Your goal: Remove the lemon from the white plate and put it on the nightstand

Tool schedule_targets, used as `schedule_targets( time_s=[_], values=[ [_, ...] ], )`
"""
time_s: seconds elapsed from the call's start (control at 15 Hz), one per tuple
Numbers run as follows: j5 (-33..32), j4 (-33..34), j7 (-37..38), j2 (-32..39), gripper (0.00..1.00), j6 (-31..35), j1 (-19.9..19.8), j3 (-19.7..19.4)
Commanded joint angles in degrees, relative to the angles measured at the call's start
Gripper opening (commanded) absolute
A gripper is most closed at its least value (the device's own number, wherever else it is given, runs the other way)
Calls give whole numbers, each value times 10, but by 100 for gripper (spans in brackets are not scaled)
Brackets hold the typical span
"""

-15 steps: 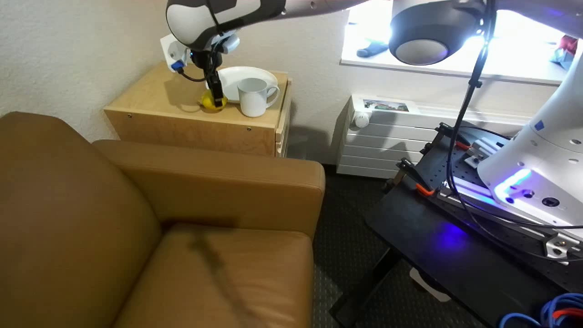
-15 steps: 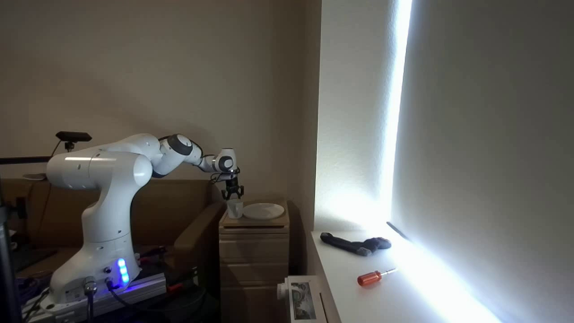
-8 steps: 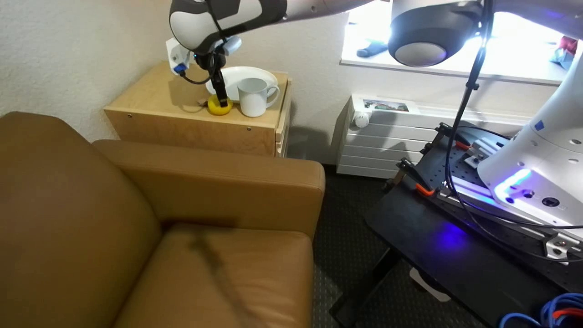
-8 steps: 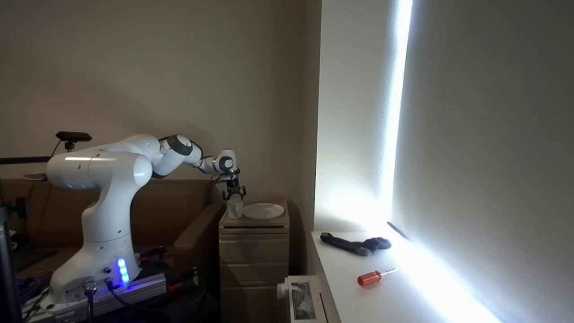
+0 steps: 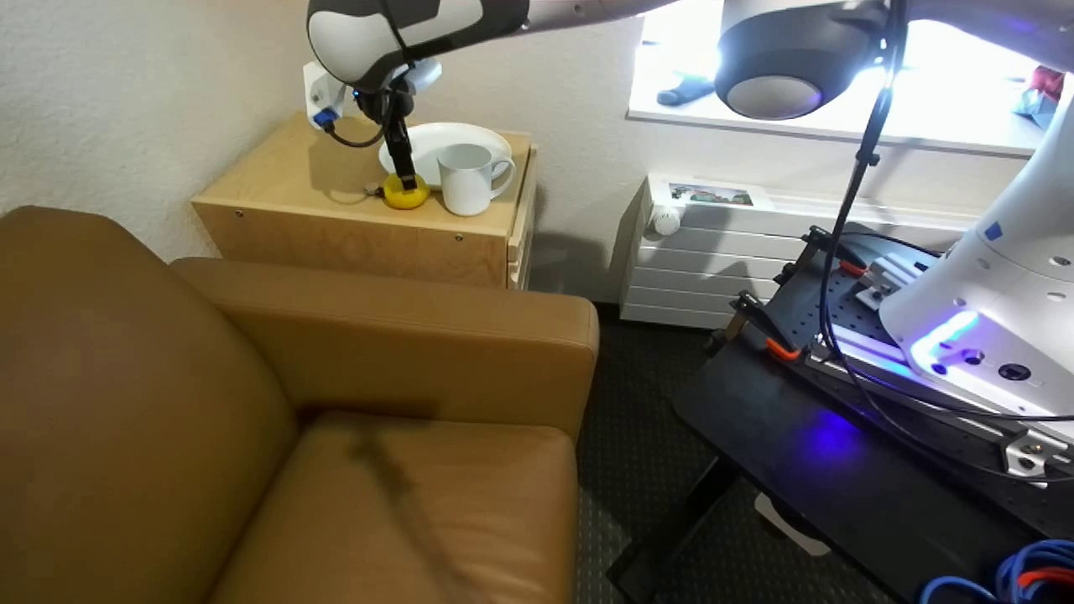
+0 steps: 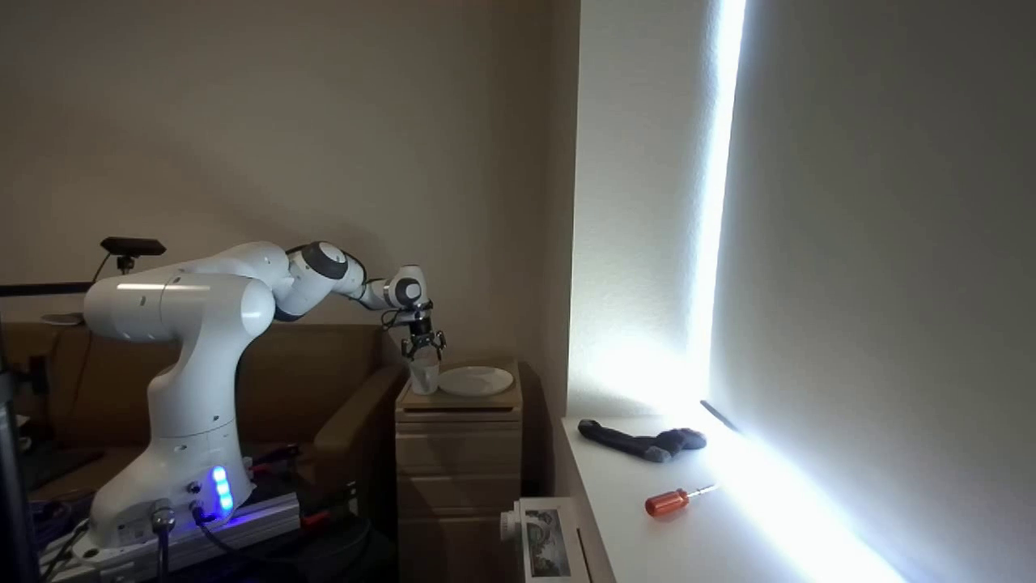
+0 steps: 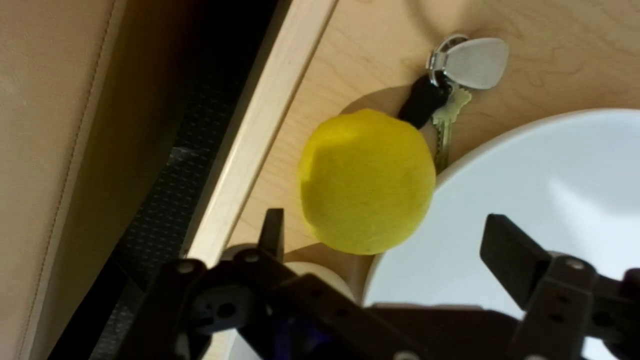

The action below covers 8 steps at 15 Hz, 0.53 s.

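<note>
The yellow lemon (image 5: 404, 193) rests on the tan wooden nightstand (image 5: 327, 151) near its side edge. It lies beside the white plate (image 5: 457, 134), at the plate's rim; whether they touch I cannot tell. In the wrist view the lemon (image 7: 367, 175) overlaps the plate's rim (image 7: 520, 136). My gripper (image 7: 382, 215) is open, with one fingertip on each side, apart from the lemon. In an exterior view the gripper (image 6: 423, 355) is just above the mug in the picture, and the lemon is hidden there. The plate (image 6: 476, 380) holds nothing visible.
A white mug (image 5: 466, 180) stands on the nightstand close right of the lemon, in front of the plate. Keys with a metal fob (image 7: 472, 62) lie beside the lemon. The brown armchair's armrest (image 5: 403, 306) runs along the nightstand's side. A wall is behind.
The lemon has shifted slightly right and down in an exterior view, then stayed still. The fingers have spread a little wider. The gripper has risen slightly in the last half second.
</note>
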Motion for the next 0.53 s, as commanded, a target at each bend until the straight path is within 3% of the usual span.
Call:
schedule_targets(
  time_s=[0.0,0.33,0.4,0.47],
  values=[
    [6,2,9,-26,100,4,-5,-8],
    [22,-30,2,-92,100,-10,-14,-15],
    [6,1,13,-58,100,1,-11,-21],
    [9,-2,13,-69,100,0,-15,-21]
  ],
)
